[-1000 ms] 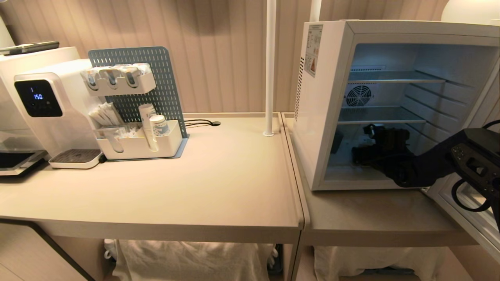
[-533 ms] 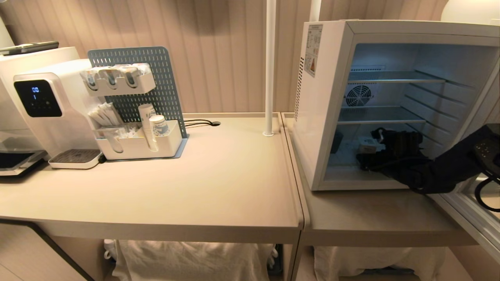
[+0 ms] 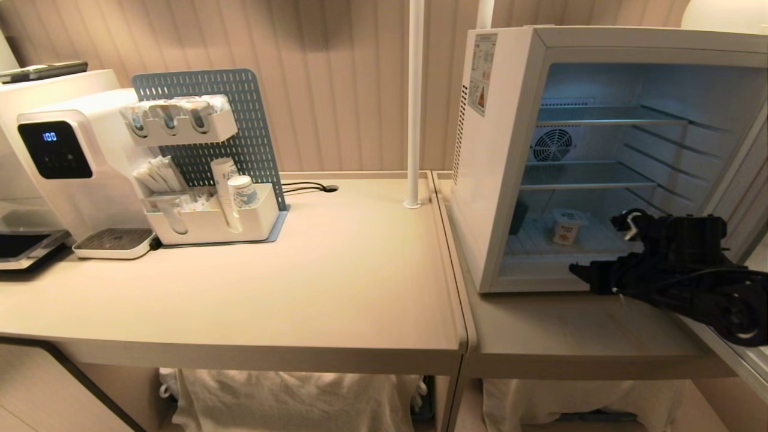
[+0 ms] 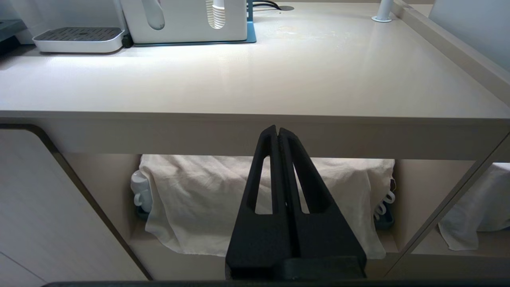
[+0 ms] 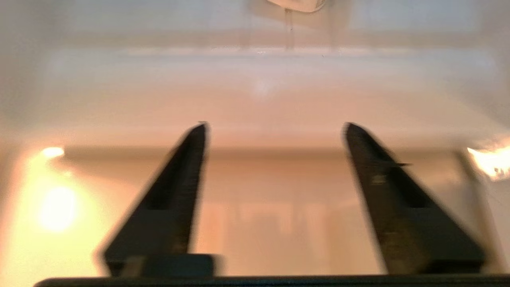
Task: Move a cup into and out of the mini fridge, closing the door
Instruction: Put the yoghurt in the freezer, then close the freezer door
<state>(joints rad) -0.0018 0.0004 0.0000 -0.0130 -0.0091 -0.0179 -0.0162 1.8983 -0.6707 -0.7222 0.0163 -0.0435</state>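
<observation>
The mini fridge [image 3: 489, 180] has a smooth, glossy white plastic shell; inside it, thin metal wire shelves [image 3: 591, 176]. On the fridge floor, the cup [image 3: 567, 225] is white plastic. Left of the fridge, the table [image 3: 336, 282] is smooth, satin beige. Beneath the table hangs creased white cloth [image 4: 223, 199].

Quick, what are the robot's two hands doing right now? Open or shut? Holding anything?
Left hand: shut, holding nothing, parked below the table edge.
Right hand: open, empty, at the mini fridge mouth; the cup stands inside, just set down.
</observation>
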